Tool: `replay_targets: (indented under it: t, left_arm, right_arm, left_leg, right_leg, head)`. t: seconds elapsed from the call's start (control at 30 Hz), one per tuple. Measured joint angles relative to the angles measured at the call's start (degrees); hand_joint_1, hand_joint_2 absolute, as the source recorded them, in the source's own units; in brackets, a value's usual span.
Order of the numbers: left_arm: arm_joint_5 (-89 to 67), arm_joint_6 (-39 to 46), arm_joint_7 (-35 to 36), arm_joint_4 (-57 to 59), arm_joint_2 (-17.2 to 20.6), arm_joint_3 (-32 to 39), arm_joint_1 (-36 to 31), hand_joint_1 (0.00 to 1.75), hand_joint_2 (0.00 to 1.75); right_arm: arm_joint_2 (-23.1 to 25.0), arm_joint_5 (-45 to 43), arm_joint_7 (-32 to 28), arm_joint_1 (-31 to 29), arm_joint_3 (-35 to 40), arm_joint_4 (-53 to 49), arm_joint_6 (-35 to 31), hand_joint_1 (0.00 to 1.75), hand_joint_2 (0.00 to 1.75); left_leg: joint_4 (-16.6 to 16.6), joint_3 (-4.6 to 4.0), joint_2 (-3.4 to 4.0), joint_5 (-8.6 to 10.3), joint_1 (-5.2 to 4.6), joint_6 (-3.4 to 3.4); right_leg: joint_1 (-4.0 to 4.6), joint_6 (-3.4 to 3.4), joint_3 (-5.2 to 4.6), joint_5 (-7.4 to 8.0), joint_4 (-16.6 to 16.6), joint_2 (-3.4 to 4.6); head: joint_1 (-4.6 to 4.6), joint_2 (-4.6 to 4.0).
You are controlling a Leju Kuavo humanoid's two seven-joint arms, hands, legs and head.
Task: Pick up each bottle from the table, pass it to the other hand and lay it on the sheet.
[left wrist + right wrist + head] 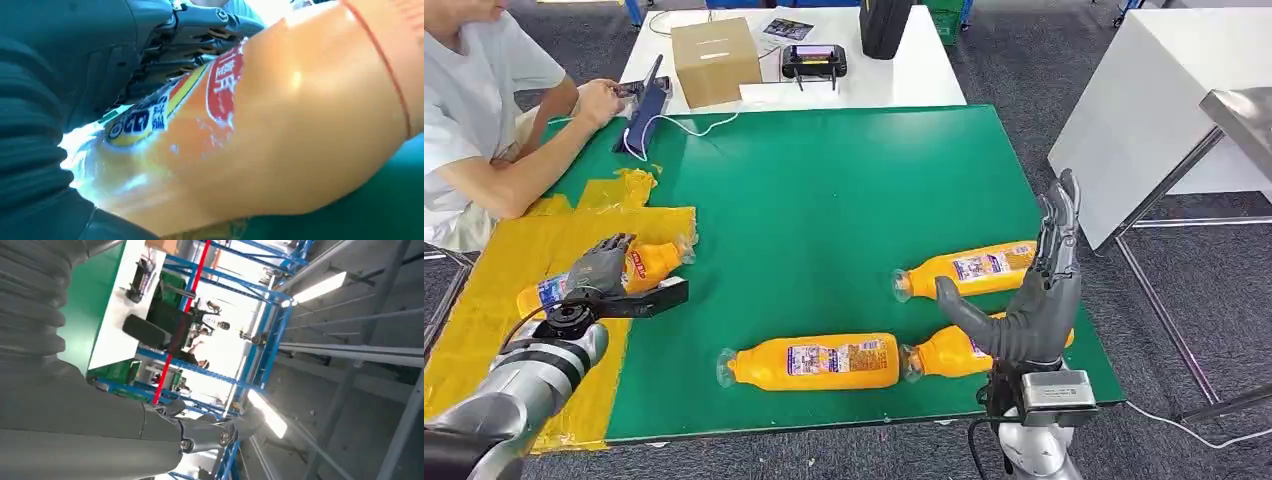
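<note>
Your left hand (602,268) grips an orange, label-wrapped bottle (652,262) on the yellow sheet (514,250) at nine o'clock, right hand (1036,300) raised, fingers spread, empty, three bottles (812,362) near the green table's (824,180) six o'clock edge, open surface at twelve.

Four orange bottles lying flat: one (649,265) on yellow sheet (484,330), three (809,362) (974,268) (944,352) on green table (824,190).
</note>
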Motion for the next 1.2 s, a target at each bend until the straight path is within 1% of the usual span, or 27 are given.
replay_targets:
  t: [0.1,0.2,0.27,0.3,0.37,0.4,0.43,0.5,0.53,0.63,0.67,0.7,0.73,0.8,0.83,0.87,0.93,1.0,1.13,1.2]
  left_arm:
    - [0.83,2.35,-0.83,-0.37,-0.35,0.65,0.75,0.0,1.75]
    - [2.28,7.05,-1.97,-1.53,-0.74,1.88,1.84,0.0,1.75]
    - [2.49,15.1,-2.59,-2.9,-0.9,2.68,2.88,0.0,1.75]
    - [3.11,18.79,-4.34,-5.56,-1.12,3.54,4.5,0.0,1.75]
    - [3.63,22.36,-11.39,-15.85,-2.09,8.29,8.97,0.0,1.75]
    - [3.54,22.64,-13.3,-18.83,-2.67,10.52,10.27,0.0,1.75]
    - [3.37,22.71,-14.23,-21.54,-3.54,12.36,11.36,0.0,1.75]
    - [3.45,22.73,-15.41,-26.5,-4.15,15.28,13.47,0.0,1.75]
    - [3.89,22.73,-17.94,-29.3,-4.92,16.75,14.59,0.0,1.75]
    - [10.0,22.75,-31.29,-39.06,-8.84,23.61,17.08,0.0,1.75]
    - [15.44,22.75,-35.23,-41.43,-10.45,25.54,17.79,0.0,1.75]
    - [21.53,22.82,-37.23,-43.79,-11.54,26.34,18.7,0.0,1.75]
    - [26.93,22.73,-37.11,-47.15,-12.48,25.86,20.08,0.0,1.75]
    - [31.49,22.25,-35.4,-50.2,-12.9,24.93,21.61,0.0,1.75]
    - [36.19,20.6,-33.85,-53.39,-12.94,23.27,22.92,0.0,1.75]
    - [42.41,17.1,-32.47,-56.23,-12.85,21.24,23.89,0.0,1.75]
    - [53.3,10.13,-31.28,-60.68,-12.39,17.54,25.44,0.0,1.75]
    - [56.41,8.0,-31.15,-63.87,-12.15,14.51,26.86,0.0,1.75]
    - [58.52,7.0,-31.56,-66.86,-11.74,12.05,28.01,0.0,1.75]
    - [64.03,0.88,-31.17,-67.54,-11.32,11.1,28.12,0.0,1.75]
  right_arm:
    - [-0.3,2.29,1.9,-0.17,-0.26,0.83,0.0,0.0,1.75]
    - [-0.55,4.22,2.86,-0.48,-0.59,1.77,-0.18,0.0,1.75]
    - [-0.68,6.18,3.38,-0.55,-0.63,2.23,-0.83,0.0,1.75]
    - [-0.94,8.01,4.13,-0.68,-0.61,2.47,-1.42,0.0,1.75]
    - [-1.83,13.74,6.51,-0.74,-0.59,3.15,-2.27,0.0,1.75]
    - [-2.28,15.04,6.99,-0.8,-0.59,3.43,-2.36,0.0,1.75]
    - [-2.6,15.58,7.32,-1.0,-0.59,3.74,-2.43,0.0,1.75]
    - [-2.95,16.64,7.8,-1.3,-0.5,4.22,-2.49,0.0,1.75]
    - [-3.26,18.43,8.97,-1.38,-0.5,4.46,-2.47,0.0,1.75]
    - [-4.96,26.53,13.91,-2.39,-0.48,5.94,-0.31,0.0,1.75]
    - [-5.55,29.59,15.79,-3.32,-0.44,6.8,0.97,0.0,1.75]
    - [-6.19,32.86,17.45,-4.37,-0.39,7.83,2.48,0.0,1.75]
    - [-6.95,35.77,18.67,-5.61,-0.33,9.14,4.07,0.0,1.75]
    - [-7.98,38.5,19.34,-7.12,-0.17,10.85,6.48,0.0,1.75]
    - [-9.23,40.27,19.43,-8.71,0.02,12.82,8.6,0.0,1.75]
    - [-10.74,41.05,19.25,-10.07,0.15,14.91,10.39,0.0,1.75]
    - [-13.56,40.37,17.44,-12.87,0.22,19.35,13.56,0.0,1.75]
    - [-15.96,39.45,15.47,-15.36,0.09,23.66,14.69,0.0,1.75]
    - [-18.05,39.19,14.66,-17.4,-0.13,27.93,15.14,0.0,1.75]
    - [-18.71,38.75,15.17,-18.31,-0.09,29.58,17.49,0.0,1.75]
  left_leg:
    - [0.0,0.0,-0.03,0.0,0.01,-0.01]
    - [0.0,0.0,-0.01,0.01,0.02,-0.01]
    - [0.0,-0.01,0.0,0.01,0.02,-0.01]
    - [0.0,0.0,0.04,0.0,0.01,-0.01]
    - [0.0,-0.02,0.06,-0.01,0.0,-0.01]
    - [0.0,-0.04,-0.01,-0.01,0.01,-0.01]
    - [0.0,-0.06,-0.03,-0.01,0.0,0.0]
    - [0.0,-0.08,0.04,-0.03,-0.01,-0.01]
    - [0.0,-0.08,0.1,-0.03,-0.02,-0.01]
    - [0.01,-0.1,-0.02,-0.01,-0.02,0.0]
    - [0.0,-0.1,-0.05,-0.01,-0.02,0.0]
    - [0.0,-0.09,-0.03,-0.01,-0.02,0.0]
    - [0.0,-0.09,0.0,-0.01,-0.02,0.0]
    - [0.01,-0.08,0.08,-0.01,-0.02,0.0]
    - [0.02,-0.08,0.14,-0.01,-0.02,0.0]
    - [0.03,-0.08,0.08,0.03,-0.03,0.05]
    - [0.03,-0.12,-0.17,0.14,-0.02,0.17]
    - [0.03,-0.21,-0.34,0.19,-0.03,0.21]
    - [0.03,-0.21,-0.33,0.19,-0.05,0.22]
    - [0.03,-0.21,-0.34,0.18,-0.04,0.21]
  right_leg:
    - [0.01,0.0,-0.02,-0.01,0.0,-0.02]
    - [0.03,-0.01,-0.03,-0.01,0.0,-0.01]
    - [0.02,-0.01,-0.03,-0.01,0.01,-0.01]
    - [0.01,-0.01,-0.06,-0.01,0.01,0.02]
    - [0.0,-0.01,-0.09,-0.02,0.0,0.05]
    - [0.0,-0.01,-0.08,-0.05,0.0,0.01]
    - [-0.02,-0.02,-0.08,-0.05,0.0,-0.04]
    - [-0.01,0.0,-0.12,-0.02,0.0,0.03]
    - [-0.01,0.0,-0.16,-0.01,0.0,0.07]
    - [-0.01,0.01,-0.13,-0.02,-0.02,-0.01]
    - [-0.01,0.01,-0.08,-0.02,-0.01,-0.04]
    - [-0.01,0.01,-0.07,-0.01,-0.01,-0.01]
    - [-0.01,0.03,-0.09,0.02,-0.01,0.0]
    - [0.0,0.03,-0.11,0.03,-0.01,0.07]
    - [-0.01,0.04,-0.15,0.06,-0.02,0.09]
    - [-0.01,0.09,-0.13,0.08,-0.02,0.06]
    - [-0.01,0.1,-0.03,0.07,-0.03,-0.31]
    - [0.0,0.1,-0.03,0.07,-0.02,-0.46]
    - [-0.01,0.13,-0.06,0.09,-0.02,-0.42]
    - [0.0,0.13,-0.06,0.09,-0.02,-0.43]
  head:
    - [0.02,0.0]
    - [0.0,0.0]
    - [0.02,0.0]
    - [0.02,0.0]
    - [0.02,0.0]
    - [0.02,0.0]
    - [0.09,0.0]
    - [0.02,0.0]
    - [-0.02,0.0]
    - [0.0,0.0]
    - [0.02,0.0]
    - [0.0,0.0]
    - [0.0,0.0]
    - [0.02,0.0]
    - [0.0,0.0]
    - [-0.04,0.0]
    - [0.0,0.0]
    - [0.0,0.0]
    - [-0.02,0.0]
    - [-0.04,0.0]
